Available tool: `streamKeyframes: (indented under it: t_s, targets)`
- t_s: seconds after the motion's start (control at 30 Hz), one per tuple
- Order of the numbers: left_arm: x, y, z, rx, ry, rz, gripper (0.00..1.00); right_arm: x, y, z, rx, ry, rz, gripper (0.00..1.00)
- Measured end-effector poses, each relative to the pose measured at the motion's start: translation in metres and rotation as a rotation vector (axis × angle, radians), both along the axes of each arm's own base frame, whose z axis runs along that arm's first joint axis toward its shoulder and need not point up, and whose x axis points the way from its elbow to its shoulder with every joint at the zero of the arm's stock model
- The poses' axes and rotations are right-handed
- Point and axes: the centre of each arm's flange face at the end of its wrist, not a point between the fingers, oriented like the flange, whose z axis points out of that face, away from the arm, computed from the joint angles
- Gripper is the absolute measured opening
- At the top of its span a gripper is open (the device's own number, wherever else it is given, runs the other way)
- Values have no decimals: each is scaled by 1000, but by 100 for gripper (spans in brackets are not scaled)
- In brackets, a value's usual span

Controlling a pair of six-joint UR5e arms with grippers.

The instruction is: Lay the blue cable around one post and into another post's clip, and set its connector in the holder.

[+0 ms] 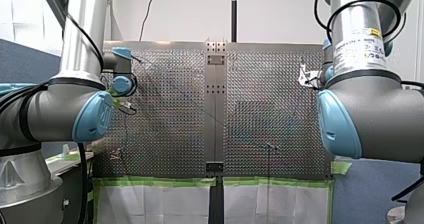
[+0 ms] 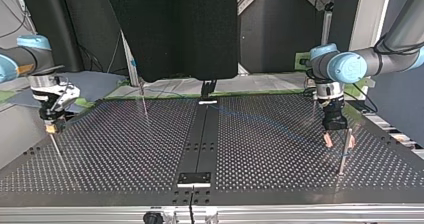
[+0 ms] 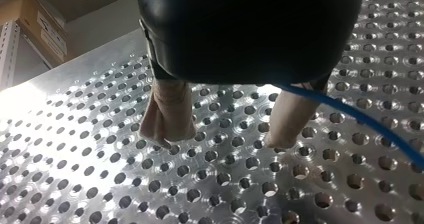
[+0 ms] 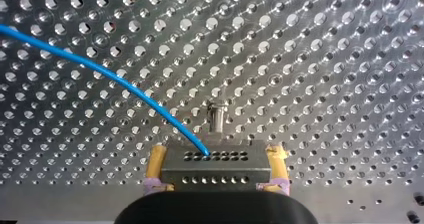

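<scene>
Clearly, our right tool [image 4: 216, 156] clamps the grey drilled metal connector block [image 4: 215, 174] by its sides above the perforated metal table [image 4: 325, 59]; the thin blue cable [image 4: 115, 79] leaving it looks light and limp. Our left tool [image 3: 225, 136] gapes empty beside the cable, where we'd pinch it.

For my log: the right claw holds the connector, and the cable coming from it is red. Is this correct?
One detail is wrong. The right claw does hold the connector, but the cable coming from it is blue, not red. The right wrist view shows this.
</scene>
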Motion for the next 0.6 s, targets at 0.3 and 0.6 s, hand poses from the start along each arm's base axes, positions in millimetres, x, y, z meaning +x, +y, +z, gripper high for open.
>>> streamKeyframes:
  t_s: [0.3, 0.6]
  targets:
    - [-1, -5, -1, 6, 4, -5, 100, -14, -1, -4, 7, -2, 49, 4]
    - [-1, -8, -1, 10, 6, -9, 100, -18, -4, -5, -16, -6, 113, 4]
